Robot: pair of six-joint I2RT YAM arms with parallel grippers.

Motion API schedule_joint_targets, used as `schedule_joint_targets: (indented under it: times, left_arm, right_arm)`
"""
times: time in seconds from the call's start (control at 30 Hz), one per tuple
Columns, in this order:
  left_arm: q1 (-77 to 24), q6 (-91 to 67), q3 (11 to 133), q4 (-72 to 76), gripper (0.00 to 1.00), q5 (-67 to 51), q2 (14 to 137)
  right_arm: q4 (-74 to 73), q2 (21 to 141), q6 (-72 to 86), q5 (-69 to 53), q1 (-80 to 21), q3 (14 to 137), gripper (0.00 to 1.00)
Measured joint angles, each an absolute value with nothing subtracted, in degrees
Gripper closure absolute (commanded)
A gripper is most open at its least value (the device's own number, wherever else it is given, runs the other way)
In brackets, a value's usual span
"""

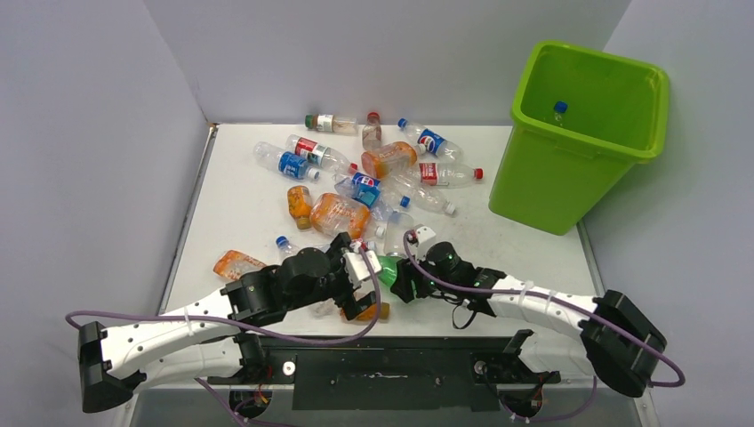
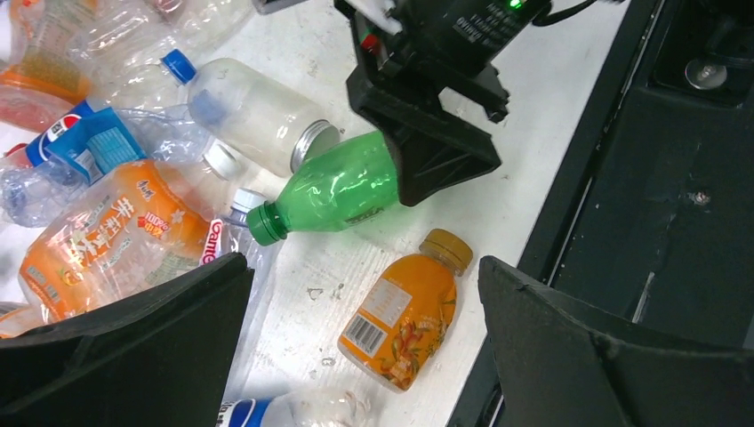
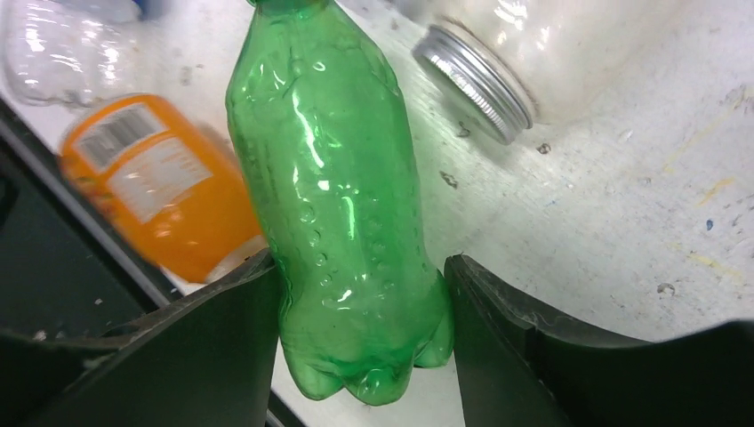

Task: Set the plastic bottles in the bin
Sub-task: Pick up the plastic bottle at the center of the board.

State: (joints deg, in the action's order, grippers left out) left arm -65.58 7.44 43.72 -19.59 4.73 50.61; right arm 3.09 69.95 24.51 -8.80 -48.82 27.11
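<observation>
The right gripper [image 3: 356, 285] is squeezing the green bottle [image 2: 342, 187] by its fat lower end, one finger pressing each side, down at the bottom centre of the overhead view, near the front edge of the table [image 1: 240, 205]. The bottle is lying roughly level with its green cap pointing left; I cannot tell whether it is off the surface yet. The left gripper [image 2: 363, 267] is hanging spread wide and holding nothing, right above a small orange bottle [image 2: 400, 325] lying just beside the green one. The bin [image 1: 551, 178] is standing in the upper right corner, well apart from this grasp, with one blue-capped bottle [image 1: 559, 108] showing inside. The other plastic bottles [image 1: 373, 169] are lying heaped in the middle of the frame.

To my eye the lift is the step in hand. Thin plastic like this is likely giving under the fingers, so a straight, unhurried rise looks wise, clearing the silver-capped clear bottle [image 2: 258, 111] touching its shoulder. The two arms are crowding each other, so the right one is best going up first, then swinging toward the upper right, getting the whole bottle past the flared rim before letting go
</observation>
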Motion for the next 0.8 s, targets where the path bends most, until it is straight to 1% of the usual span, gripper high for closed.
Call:
schedule_joint_targets:
  times: [0.1,0.17,0.27,0.33,0.43,0.53,0.63,0.8]
  left_arm:
    - [-65.58,6.52,43.75,-18.87,0.02,5.93,49.21]
    - [-65.58,5.78,43.77,-17.85,0.03,6.70,47.31]
    - [-65.56,3.88,44.07,-14.76,0.04,8.21,42.98]
    - [-65.17,1.98,44.18,-11.55,0.04,9.32,39.75]
    - [-63.83,-2.04,44.21,-5.65,0.04,11.07,35.29]
    - [-62.76,-7.97,43.94,0.84,0.04,12.75,32.45]
    - [-62.28,-15.22,41.15,8.21,0.04,12.97,31.55]
    - [-60.20,-24.49,35.59,15.68,0.04,9.58,34.63]
  right_arm:
    - [-2.04,65.12,22.46,-11.05,-48.82,29.21,0.70]
    - [-6.26,61.69,21.28,-12.12,-48.82,31.83,0.74]
    - [-10.55,56.60,20.38,-12.58,-48.82,36.53,0.94]
    - [-10.81,53.41,20.36,-12.78,-48.82,38.94,0.95]
    - [-7.90,49.15,21.23,-12.88,-48.82,38.76,0.95]
    - [-0.97,44.73,22.98,-12.84,-48.82,34.79,0.95]
    - [7.53,40.10,25.08,-12.64,-48.84,28.47,0.95]
    - [20.29,37.82,27.77,-12.78,-48.86,22.92,0.95]
